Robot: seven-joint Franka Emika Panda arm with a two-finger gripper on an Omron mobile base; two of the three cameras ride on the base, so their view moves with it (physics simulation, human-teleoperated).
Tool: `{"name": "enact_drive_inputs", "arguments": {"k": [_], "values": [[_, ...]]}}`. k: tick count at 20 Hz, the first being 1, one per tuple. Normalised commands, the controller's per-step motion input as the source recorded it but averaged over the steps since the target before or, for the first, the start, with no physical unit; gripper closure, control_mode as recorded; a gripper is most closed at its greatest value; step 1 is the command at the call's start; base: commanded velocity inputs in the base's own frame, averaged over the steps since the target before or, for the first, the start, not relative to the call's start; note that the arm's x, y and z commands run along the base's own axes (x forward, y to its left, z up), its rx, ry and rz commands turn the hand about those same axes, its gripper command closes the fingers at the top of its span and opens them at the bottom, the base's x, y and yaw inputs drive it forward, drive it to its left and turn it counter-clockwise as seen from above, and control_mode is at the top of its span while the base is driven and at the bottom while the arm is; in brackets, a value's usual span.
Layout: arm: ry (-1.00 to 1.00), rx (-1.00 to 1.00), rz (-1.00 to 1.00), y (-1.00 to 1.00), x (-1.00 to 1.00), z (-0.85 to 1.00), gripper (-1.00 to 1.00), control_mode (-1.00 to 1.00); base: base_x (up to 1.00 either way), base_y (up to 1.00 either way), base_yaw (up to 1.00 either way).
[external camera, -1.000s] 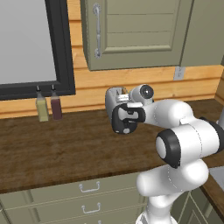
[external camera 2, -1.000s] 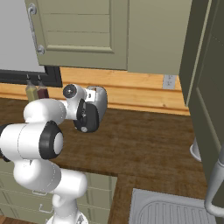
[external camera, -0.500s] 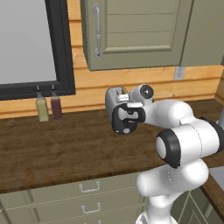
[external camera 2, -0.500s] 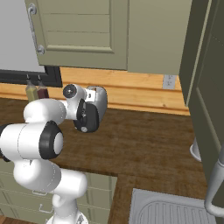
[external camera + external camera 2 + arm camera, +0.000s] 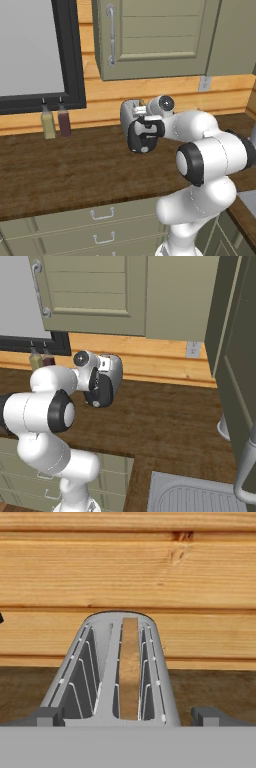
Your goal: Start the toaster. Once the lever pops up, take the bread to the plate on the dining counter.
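Two slots run along the top of the toaster (image 5: 117, 669), and the bread (image 5: 130, 667) stands in the right-hand one, its tan edge sunk between the wire guides. The toaster sits on the dark wooden counter (image 5: 75, 170) against the plank wall, near two small bottles (image 5: 55, 122) that stand to its left in the left base view. The pincer (image 5: 127, 716) hangs just in front of the near end of the toaster, pointed along its length, its fingertips (image 5: 47, 716) spread wide on either side of the body and pinching nothing. The lever cannot be made out from any view, since the hand covers that end, so whether toasting has begun cannot be told. Judging by the slice seated in its slot, the lifting out is not yet done, and carrying it to the plate on the dining counter is all still ahead.
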Motion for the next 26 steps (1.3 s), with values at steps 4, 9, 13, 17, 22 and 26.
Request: {"name": "enact_drive_inputs", "arguments": {"k": [4, 9, 13, 17, 22, 26], "values": [[0.00, 0.00, 0.00, 0.00, 0.23, 0.00, -1.00, -1.00, 0.00, 0.00, 0.00], [0.00, 0.00, 0.00, 0.00, 0.15, -0.05, -1.00, -1.00, 0.00, 0.00, 0.00], [0.00, 0.00, 0.00, 0.00, 0.00, -0.20, -1.00, -1.00, 0.00, 0.00, 0.00], [0.00, 0.00, 0.00, 0.00, 0.00, -0.18, -1.00, -1.00, 0.00, 0.00, 0.00], [0.00, 0.00, 0.00, 0.00, 0.06, -0.02, -1.00, -1.00, 0.00, 0.00, 0.00], [0.00, 0.00, 0.00, 0.00, 0.14, 0.00, -1.00, -1.00, 0.00, 0.00, 0.00]]}}
